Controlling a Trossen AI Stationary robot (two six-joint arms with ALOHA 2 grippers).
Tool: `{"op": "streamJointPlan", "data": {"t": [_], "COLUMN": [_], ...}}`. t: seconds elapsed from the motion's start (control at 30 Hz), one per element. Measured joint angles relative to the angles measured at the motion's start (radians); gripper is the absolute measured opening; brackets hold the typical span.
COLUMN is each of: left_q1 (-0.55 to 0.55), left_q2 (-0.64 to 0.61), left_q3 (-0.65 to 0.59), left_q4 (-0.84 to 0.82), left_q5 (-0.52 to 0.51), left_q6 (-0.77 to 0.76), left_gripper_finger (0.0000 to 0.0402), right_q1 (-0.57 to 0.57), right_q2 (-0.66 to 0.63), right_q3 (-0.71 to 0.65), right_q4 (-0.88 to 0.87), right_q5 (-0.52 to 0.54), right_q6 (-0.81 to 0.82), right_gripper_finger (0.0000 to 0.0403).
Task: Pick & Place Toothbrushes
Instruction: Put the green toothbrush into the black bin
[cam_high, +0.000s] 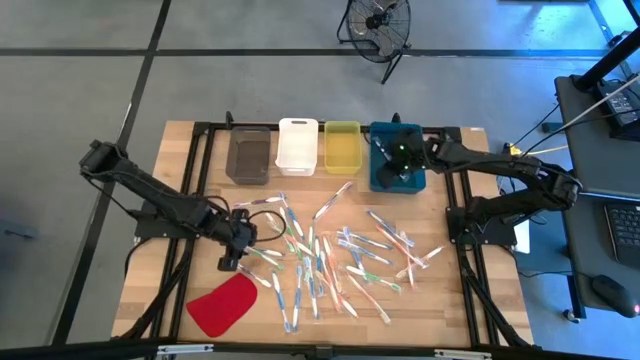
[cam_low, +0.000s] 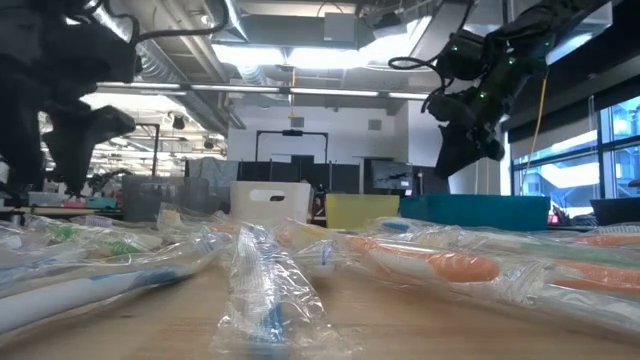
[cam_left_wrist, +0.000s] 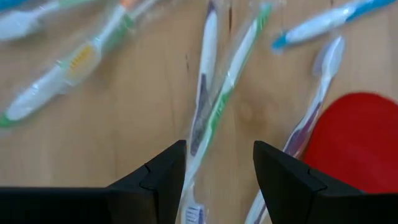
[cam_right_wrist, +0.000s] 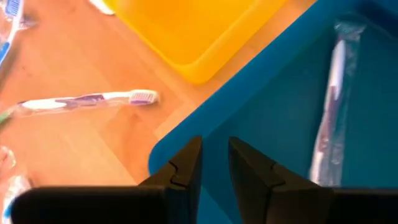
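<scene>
Above the blue bin (cam_high: 398, 170), the right tool (cam_right_wrist: 214, 163) (jaws nearly together) holds nothing.

From my end: grey concrete floor (cam_high: 80, 90), black pedestal fan (cam_high: 378, 25), bright ceiling strip lights (cam_low: 250, 55), tall windows (cam_low: 610, 150) at one side.

Blurred and hidden parts

The toothbrushes (cam_low: 420, 262) nearest the low camera blur in wrappers; the right arm covers the blue bin's (cam_high: 382, 180) inside.
</scene>
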Motion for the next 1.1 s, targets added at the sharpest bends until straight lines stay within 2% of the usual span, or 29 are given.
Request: {"op": "streamJointPlan", "data": {"t": [0.4, 0.87, 1.1], "left_q1": [0.006, 0.063, 0.064], "left_q2": [0.125, 0.185, 0.181], "left_q3": [0.0, 0.0, 0.0], "left_q4": [-0.003, -0.007, -0.006], "left_q5": [-0.049, -0.026, -0.024], "left_q6": [0.019, 0.055, 0.056], "left_gripper_finger": [0.0182, 0.0181, 0.0147], "right_q1": [0.072, 0.088, 0.087], "right_q2": [0.0, 0.0, 0.0], "right_q3": [-0.012, -0.012, -0.012], "right_q4": [0.091, 0.095, 0.094], "right_q5": [0.0, 0.003, 0.003], "right_q6": [0.011, 0.008, 0.008], "right_gripper_finger": [0.0065, 0.0054, 0.0065]}}
